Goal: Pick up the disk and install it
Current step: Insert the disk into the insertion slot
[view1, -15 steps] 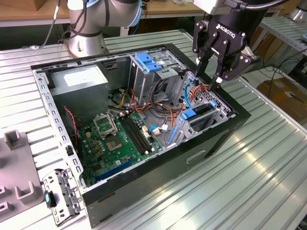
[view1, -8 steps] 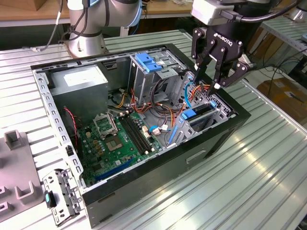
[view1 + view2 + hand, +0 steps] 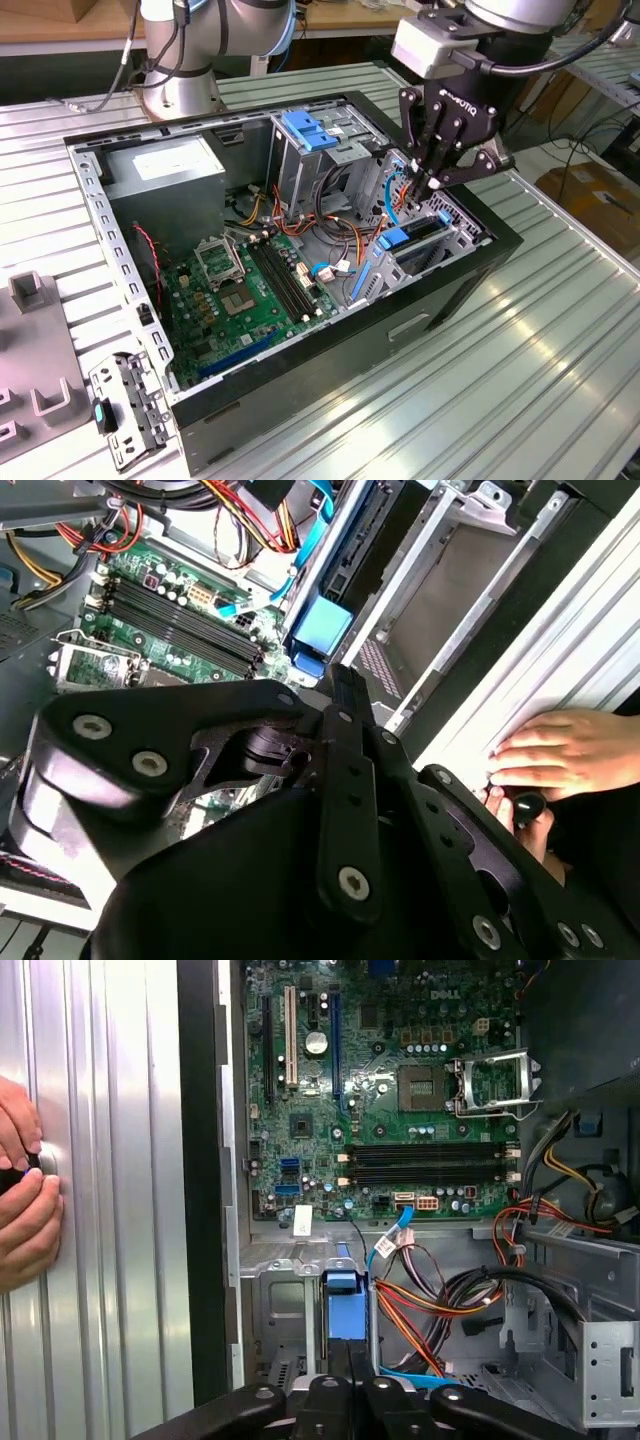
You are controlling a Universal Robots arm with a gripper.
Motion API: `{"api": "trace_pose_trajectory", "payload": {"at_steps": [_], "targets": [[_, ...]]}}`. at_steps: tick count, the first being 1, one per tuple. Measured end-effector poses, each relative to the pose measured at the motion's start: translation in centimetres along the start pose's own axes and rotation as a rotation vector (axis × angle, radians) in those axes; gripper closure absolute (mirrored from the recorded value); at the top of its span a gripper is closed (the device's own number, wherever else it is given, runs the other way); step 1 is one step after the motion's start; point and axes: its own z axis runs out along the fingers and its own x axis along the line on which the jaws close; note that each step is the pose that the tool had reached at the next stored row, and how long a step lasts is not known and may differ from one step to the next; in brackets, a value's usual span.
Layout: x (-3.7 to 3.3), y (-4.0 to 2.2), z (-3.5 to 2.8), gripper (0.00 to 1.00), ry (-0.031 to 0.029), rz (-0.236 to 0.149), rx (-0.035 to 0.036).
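The gripper (image 3: 428, 181) has its fingers closed together on nothing visible, just above the disk (image 3: 420, 232). The disk sits edgewise in the drive bay (image 3: 462, 226), label hidden.

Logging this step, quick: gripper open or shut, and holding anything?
Gripper: shut, nothing seen in it.
Person's hands: on the table, at a small black thing.

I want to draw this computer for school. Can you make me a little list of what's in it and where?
case: open computer case on a ribbed metal table
disk: standing on edge in the drive cage, blue rail showing
gripper: shut, holding nothing, just above the disk
motherboard: green, flat on the case floor
power supply: grey box, corner of the case
hands: a person's, on the table beside the case
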Motion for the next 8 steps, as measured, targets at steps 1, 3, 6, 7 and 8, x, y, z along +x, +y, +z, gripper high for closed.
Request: {"api": "trace_pose_trajectory", "payload": {"at_steps": [1,3,6,7,8], "targets": [[-0.01,0.01,0.23,0.89,0.0001,0.0,0.0],[-0.03,0.02,0.85,0.89,0.0001,0.0,0.0],[-0.05,0.04,1.54,0.89,0.0,0.0,0.0],[-0.06,0.04,1.7,0.89,-0.0003,0.0,0.0],[-0.06,0.05,1.8,0.89,-0.0018,0.0,0.0]]}}
